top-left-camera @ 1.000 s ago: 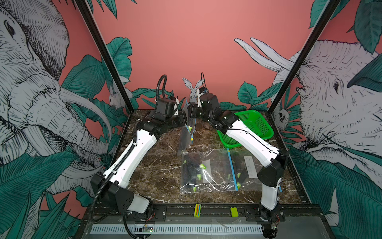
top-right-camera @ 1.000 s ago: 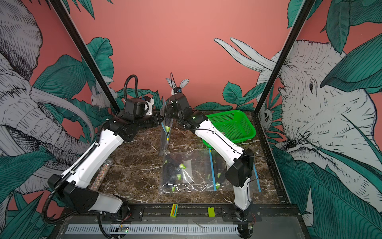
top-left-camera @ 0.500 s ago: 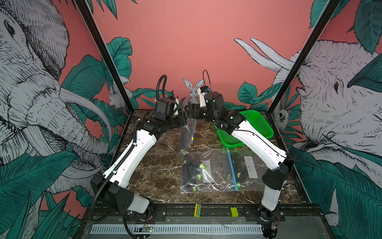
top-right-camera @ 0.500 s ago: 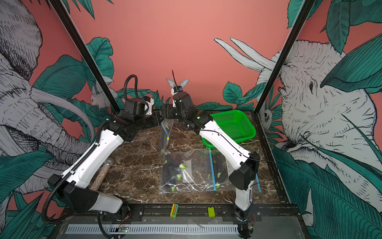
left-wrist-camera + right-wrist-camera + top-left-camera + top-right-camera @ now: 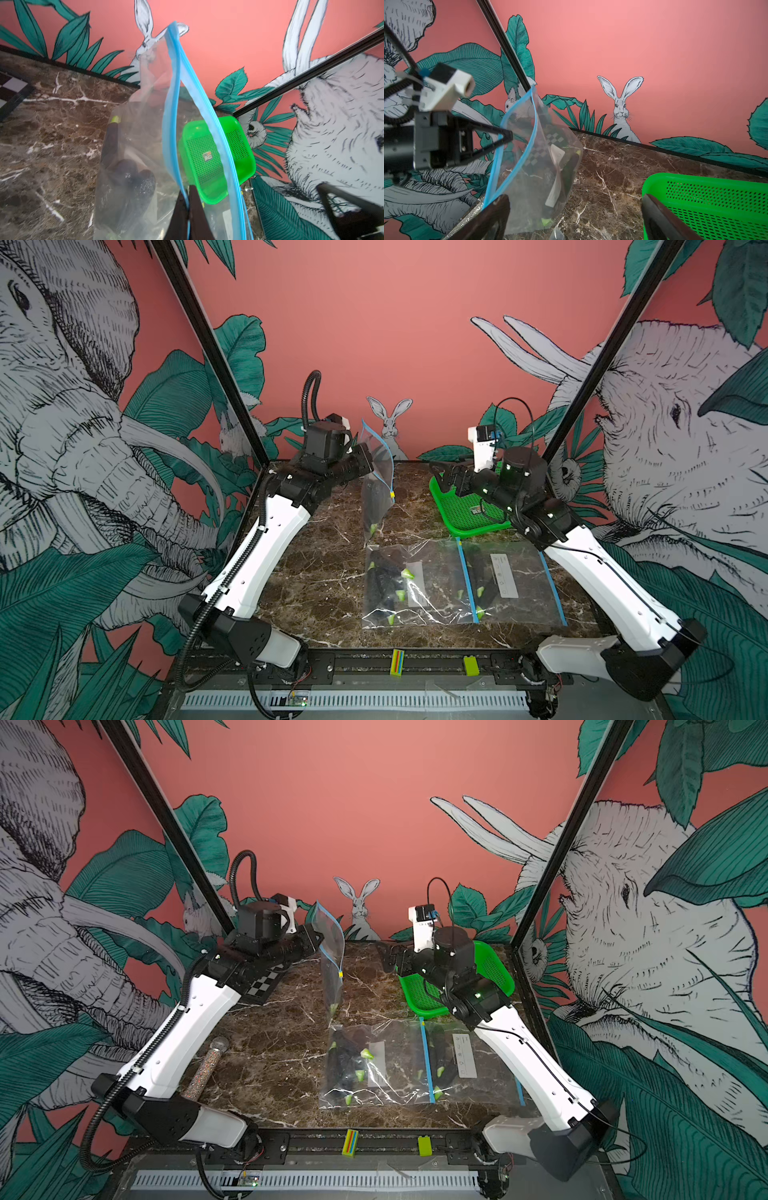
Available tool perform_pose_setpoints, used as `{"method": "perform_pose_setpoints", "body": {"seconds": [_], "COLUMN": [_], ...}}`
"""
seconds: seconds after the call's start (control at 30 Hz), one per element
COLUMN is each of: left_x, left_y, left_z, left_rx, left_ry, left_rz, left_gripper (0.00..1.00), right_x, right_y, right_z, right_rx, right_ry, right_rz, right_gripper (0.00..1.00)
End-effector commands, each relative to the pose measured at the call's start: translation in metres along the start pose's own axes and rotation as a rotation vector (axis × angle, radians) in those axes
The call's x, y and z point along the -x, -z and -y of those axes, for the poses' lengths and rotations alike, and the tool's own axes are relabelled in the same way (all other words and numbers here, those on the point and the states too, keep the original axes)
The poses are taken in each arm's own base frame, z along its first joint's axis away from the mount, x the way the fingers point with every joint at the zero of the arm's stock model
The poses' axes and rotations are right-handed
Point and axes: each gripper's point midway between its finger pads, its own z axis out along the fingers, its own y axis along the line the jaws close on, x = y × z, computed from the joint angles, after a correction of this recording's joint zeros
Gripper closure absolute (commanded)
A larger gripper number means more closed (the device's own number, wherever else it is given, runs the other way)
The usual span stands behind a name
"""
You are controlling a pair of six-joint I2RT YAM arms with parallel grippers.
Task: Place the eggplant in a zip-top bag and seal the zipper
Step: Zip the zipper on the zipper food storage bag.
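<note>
A clear zip-top bag (image 5: 377, 485) (image 5: 332, 957) with a blue zipper hangs above the far middle of the marble table. The dark eggplant (image 5: 374, 506) (image 5: 128, 176) (image 5: 569, 166) lies inside it, green tip down. My left gripper (image 5: 365, 457) (image 5: 188, 200) is shut on the blue zipper strip (image 5: 172, 116). The two zipper strips stand apart in the left wrist view, so the mouth gapes. A yellow slider (image 5: 392, 494) (image 5: 340, 972) sits on the zipper. My right gripper (image 5: 441, 475) (image 5: 386, 957) (image 5: 573, 199) is open, empty and apart from the bag, at the basket's near corner.
A green perforated basket (image 5: 469, 512) (image 5: 496, 969) stands at the back right under my right wrist. Two more clear bags (image 5: 411, 585) (image 5: 513, 583) holding dark eggplants lie flat at the front middle. A glittery microphone (image 5: 205, 1069) lies at the left, a checkerboard card (image 5: 264, 986) behind it.
My right gripper has opened, let go of the bag and swung right to the basket. The bag now hangs from my left gripper alone, which has risen a little.
</note>
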Motion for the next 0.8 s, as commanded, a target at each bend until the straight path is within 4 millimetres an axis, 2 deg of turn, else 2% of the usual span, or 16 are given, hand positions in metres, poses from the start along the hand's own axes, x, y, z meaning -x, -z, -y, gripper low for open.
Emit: {"method": "perform_pose_setpoints", "body": {"seconds": [0.0,0.1,0.13,0.17,0.23,0.33,0.5,0.77], "left_x": [0.025,0.03,0.031,0.032,0.033,0.03,0.027,0.027], "left_y": [0.005,0.002,0.001,0.0,-0.002,-0.007,-0.01,-0.008], "left_z": [0.011,0.011,0.01,0.009,0.01,0.009,0.006,0.005], "left_rx": [-0.028,-0.037,-0.038,-0.033,-0.046,-0.054,-0.053,-0.052], "left_ry": [0.058,0.1,0.11,0.121,0.138,0.164,0.193,0.193], "left_rz": [0.087,0.119,0.126,0.133,0.141,0.136,0.138,0.146], "left_gripper": [1.0,1.0,1.0,1.0,1.0,1.0,1.0,1.0], "right_x": [0.001,-0.008,-0.022,-0.026,-0.027,-0.029,-0.038,-0.042], "right_y": [0.011,0.017,0.014,0.015,0.015,0.01,-0.001,-0.017], "right_z": [-0.018,-0.025,-0.025,-0.029,-0.036,-0.05,-0.072,-0.1], "right_rx": [0.103,0.144,0.159,0.189,0.231,0.297,0.333,0.389], "right_ry": [0.097,0.133,0.136,0.143,0.136,0.113,0.125,0.131], "right_rz": [0.033,0.005,-0.027,-0.031,-0.017,0.055,0.097,0.118], "right_gripper": [0.14,0.23,0.27,0.33,0.47,0.55,0.59,0.58]}}
